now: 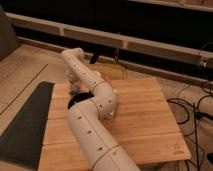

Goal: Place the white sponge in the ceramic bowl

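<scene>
My white arm reaches over the wooden table (145,120) and bends down at its far left. The gripper (74,89) hangs there, largely hidden behind the wrist, just above the table. A small pale lump at its tip looks like the white sponge (74,91), and the gripper is shut on it. The ceramic bowl (76,101) is a dark round shape right beside and in front of the gripper, half covered by my forearm.
A yellowish object (109,72) lies at the table's far edge. A dark mat (22,125) lies on the floor to the left. Cables (192,107) trail on the floor to the right. A dark low wall runs behind the table.
</scene>
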`<state>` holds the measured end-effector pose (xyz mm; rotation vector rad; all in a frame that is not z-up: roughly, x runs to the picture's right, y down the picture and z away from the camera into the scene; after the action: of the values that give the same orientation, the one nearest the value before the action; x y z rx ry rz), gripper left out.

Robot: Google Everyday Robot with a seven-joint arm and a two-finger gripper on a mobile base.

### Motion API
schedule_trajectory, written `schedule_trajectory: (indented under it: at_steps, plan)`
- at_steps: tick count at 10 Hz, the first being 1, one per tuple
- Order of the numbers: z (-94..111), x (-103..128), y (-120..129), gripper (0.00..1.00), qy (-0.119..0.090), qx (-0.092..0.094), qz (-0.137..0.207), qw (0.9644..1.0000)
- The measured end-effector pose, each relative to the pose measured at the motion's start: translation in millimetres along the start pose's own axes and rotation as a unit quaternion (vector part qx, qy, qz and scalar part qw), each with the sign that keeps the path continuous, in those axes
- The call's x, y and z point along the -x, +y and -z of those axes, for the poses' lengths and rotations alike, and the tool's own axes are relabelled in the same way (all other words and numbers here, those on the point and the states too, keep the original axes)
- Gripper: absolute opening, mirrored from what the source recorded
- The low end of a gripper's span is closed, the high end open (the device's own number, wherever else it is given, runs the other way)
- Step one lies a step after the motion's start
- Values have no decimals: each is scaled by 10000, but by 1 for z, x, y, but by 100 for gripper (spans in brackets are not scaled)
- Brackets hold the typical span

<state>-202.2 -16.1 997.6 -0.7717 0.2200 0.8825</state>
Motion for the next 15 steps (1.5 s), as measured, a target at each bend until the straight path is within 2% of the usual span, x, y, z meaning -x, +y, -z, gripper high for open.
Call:
schedule_trajectory:
  at_steps: [5, 9, 12, 15]
  plan:
    - [32, 19, 0, 0, -398, -28, 136, 9991]
    - [78, 38, 15, 0, -752, 13, 427, 9963]
    - [115, 41, 38, 0, -776, 80, 752, 9941]
    - [117, 40, 39, 0, -778, 85, 767, 9940]
